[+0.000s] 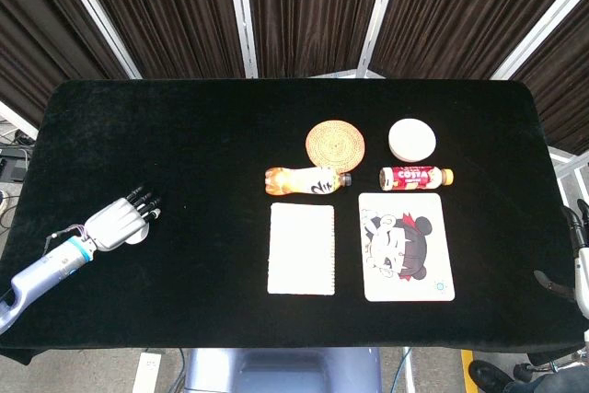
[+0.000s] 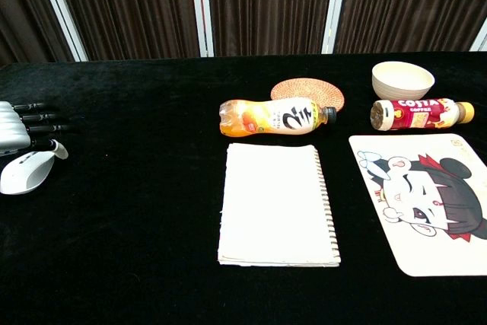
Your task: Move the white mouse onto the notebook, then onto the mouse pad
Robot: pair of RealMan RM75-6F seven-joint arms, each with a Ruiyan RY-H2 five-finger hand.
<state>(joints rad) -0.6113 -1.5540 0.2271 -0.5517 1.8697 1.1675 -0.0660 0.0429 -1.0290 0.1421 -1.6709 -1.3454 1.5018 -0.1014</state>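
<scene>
The white mouse (image 2: pixel 24 173) lies at the far left of the black table (image 1: pixel 212 126). In the head view only a sliver of the mouse (image 1: pixel 139 235) shows under my left hand (image 1: pixel 118 222). That hand hovers over it with fingers stretched out straight, and I cannot tell if they touch it. In the chest view the left hand (image 2: pixel 19 122) sits just above the mouse. The white spiral notebook (image 1: pixel 301 248) lies mid-table, with the cartoon mouse pad (image 1: pixel 406 246) to its right. My right hand (image 1: pixel 578 260) is at the right edge, off the table, holding nothing.
Behind the notebook lies an orange drink bottle (image 1: pixel 306 179) on its side. A Costa bottle (image 1: pixel 416 175) lies behind the mouse pad. Further back are a woven coaster (image 1: pixel 335 144) and a white bowl (image 1: pixel 412 139).
</scene>
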